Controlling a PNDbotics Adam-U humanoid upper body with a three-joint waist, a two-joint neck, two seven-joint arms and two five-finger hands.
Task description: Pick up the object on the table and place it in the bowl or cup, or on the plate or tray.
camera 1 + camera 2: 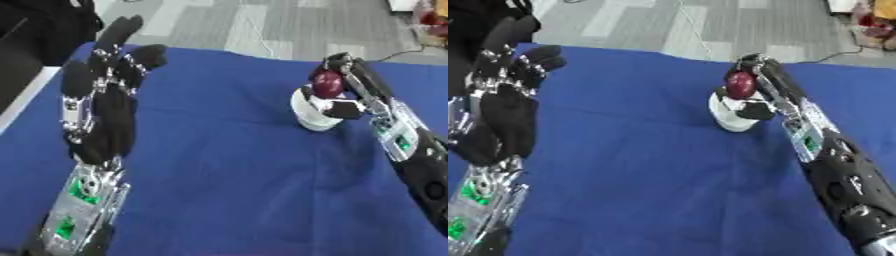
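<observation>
— So, what fills most of the scene?

— The table [227, 170], covered by a blue cloth that runs from the near edge to the far side, where grey floor shows beyond it.

— And the arms?

— The left hand [105, 110] stands upright at the left, near the table's left edge, palm side toward the camera. Its fingers are straight and a little spread, pointing up and away, and they hold nothing. The silver and green forearm below it comes up from the near left corner.

— The other one?

— The right hand [754, 87] reaches in from the near right, forearm slanting toward the far centre. Its fingers curl down over a dark red, rounded object [740, 85], with the thumb tucked under it, so the object is pinched between fingers and thumb.

— Where is that object relative to the container?

— Right above a small white cup [730, 117] that stands on the cloth at centre right. The red object sits at the cup's mouth; whether it touches the rim cannot be told. The thumb lies against the cup's upper right side.
</observation>
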